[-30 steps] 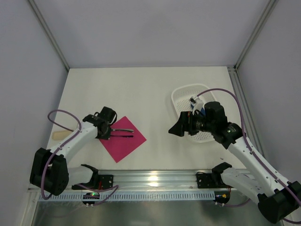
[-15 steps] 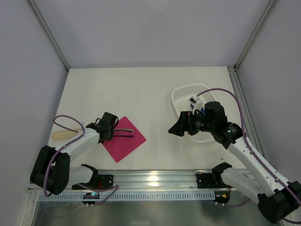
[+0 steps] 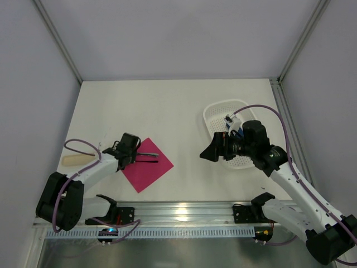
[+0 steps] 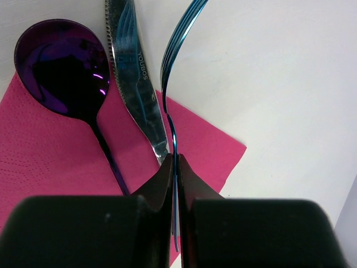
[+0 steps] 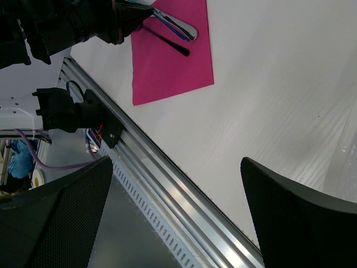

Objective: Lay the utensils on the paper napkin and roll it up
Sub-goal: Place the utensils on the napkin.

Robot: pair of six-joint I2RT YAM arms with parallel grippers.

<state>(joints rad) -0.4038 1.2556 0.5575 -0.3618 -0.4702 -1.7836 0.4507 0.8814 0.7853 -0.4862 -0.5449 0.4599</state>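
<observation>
The magenta paper napkin [image 3: 147, 166] lies on the table by my left arm. In the left wrist view a dark purple spoon [image 4: 61, 61] and a knife [image 4: 136, 72] lie side by side, handles on the napkin [image 4: 50, 151], heads past its edge. My left gripper [image 4: 175, 163] is shut on the thin handle of a fork [image 4: 172, 67], seen edge-on beside the knife. In the top view this gripper [image 3: 133, 154] sits at the napkin's left corner. My right gripper [image 3: 207, 153] is open and empty, held above the table right of the napkin [image 5: 173, 56].
A white mesh basket [image 3: 215, 114] with small items in it stands at the right, under my right arm. A pale beige flat stick [image 3: 74, 160] lies at the table's left edge. The metal rail [image 3: 184, 211] runs along the near edge.
My left arm has shifted a little and its wrist has turned, still at the napkin's left corner. The right arm has not moved.
</observation>
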